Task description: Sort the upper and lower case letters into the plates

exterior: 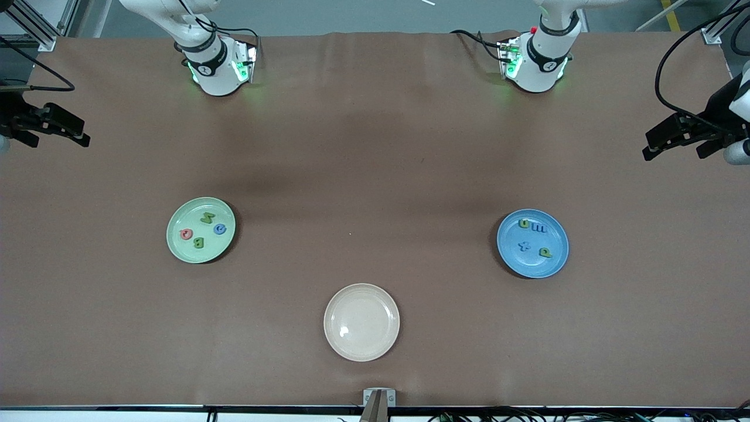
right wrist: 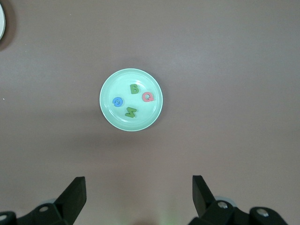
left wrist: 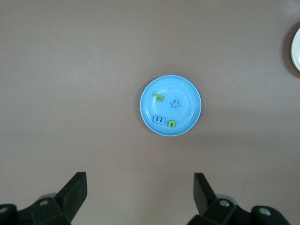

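The pale green plate point(exterior: 220, 212) point(right wrist: 112, 84) holds a green N point(exterior: 207, 218), a blue G point(exterior: 220, 229), a red O point(exterior: 186, 234) and a green B point(exterior: 198, 242). The blue plate point(exterior: 554, 231) point(left wrist: 187, 93) holds a green u point(exterior: 523, 223), a blue m point(exterior: 539, 228), a blue t point(exterior: 524, 246) and a green p point(exterior: 545, 252). My right gripper point(exterior: 61, 139) point(right wrist: 139, 183) is open and empty, high over the table's right-arm end. My left gripper point(exterior: 672, 152) point(left wrist: 140, 180) is open and empty, high over the left-arm end.
A cream-white plate point(exterior: 361, 322) lies empty nearer the front camera, between the two coloured plates; its edge also shows in the left wrist view point(left wrist: 296, 49). The arm bases point(exterior: 217, 64) point(exterior: 536, 58) stand farthest from the camera. Brown tabletop lies around the plates.
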Action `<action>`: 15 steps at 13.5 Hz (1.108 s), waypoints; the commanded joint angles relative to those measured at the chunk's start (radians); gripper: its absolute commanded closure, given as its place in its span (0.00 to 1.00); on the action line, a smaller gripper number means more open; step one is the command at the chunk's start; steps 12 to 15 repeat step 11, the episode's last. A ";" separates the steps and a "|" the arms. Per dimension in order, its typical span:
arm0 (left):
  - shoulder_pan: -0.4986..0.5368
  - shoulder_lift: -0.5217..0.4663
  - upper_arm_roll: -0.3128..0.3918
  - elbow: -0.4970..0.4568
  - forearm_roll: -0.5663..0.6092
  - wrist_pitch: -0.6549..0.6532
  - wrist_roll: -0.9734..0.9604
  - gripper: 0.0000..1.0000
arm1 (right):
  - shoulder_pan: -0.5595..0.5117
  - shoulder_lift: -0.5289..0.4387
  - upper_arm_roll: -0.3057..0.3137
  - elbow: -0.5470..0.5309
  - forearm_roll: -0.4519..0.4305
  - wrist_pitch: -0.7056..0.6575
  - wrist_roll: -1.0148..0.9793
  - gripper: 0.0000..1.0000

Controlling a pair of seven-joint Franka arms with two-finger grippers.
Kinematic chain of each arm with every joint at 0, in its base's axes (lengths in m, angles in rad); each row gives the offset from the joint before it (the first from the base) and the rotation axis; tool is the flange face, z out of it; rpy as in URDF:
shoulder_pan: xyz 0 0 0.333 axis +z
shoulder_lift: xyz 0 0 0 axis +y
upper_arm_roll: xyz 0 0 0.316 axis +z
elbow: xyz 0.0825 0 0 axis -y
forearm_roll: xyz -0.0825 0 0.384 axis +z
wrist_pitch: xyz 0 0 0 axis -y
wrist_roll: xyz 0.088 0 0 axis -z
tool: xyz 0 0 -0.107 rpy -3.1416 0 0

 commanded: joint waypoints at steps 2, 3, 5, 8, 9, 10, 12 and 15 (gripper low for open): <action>0.006 -0.008 -0.003 0.004 -0.012 -0.014 0.024 0.00 | -0.001 -0.027 0.005 -0.031 -0.015 0.017 0.002 0.00; 0.006 -0.008 -0.003 0.004 -0.012 -0.014 0.024 0.00 | -0.001 -0.027 0.005 -0.031 -0.015 0.015 0.002 0.00; 0.006 -0.008 -0.003 0.004 -0.012 -0.014 0.024 0.00 | -0.001 -0.027 0.005 -0.031 -0.015 0.015 0.003 0.00; 0.006 -0.008 -0.003 0.004 -0.012 -0.014 0.024 0.00 | -0.003 -0.027 0.004 -0.031 -0.002 0.011 0.005 0.00; 0.006 -0.008 -0.003 0.003 -0.012 -0.015 0.024 0.00 | -0.003 -0.027 0.004 -0.031 -0.001 0.011 0.005 0.00; 0.006 -0.008 -0.003 0.004 -0.012 -0.014 0.024 0.00 | -0.003 -0.027 0.004 -0.031 -0.001 0.009 0.005 0.00; 0.006 -0.008 -0.003 0.004 -0.012 -0.015 0.024 0.00 | -0.003 -0.027 0.004 -0.031 -0.001 0.007 0.006 0.00; 0.006 -0.008 -0.003 0.004 -0.012 -0.015 0.024 0.00 | -0.003 -0.027 0.004 -0.031 -0.001 0.007 0.006 0.00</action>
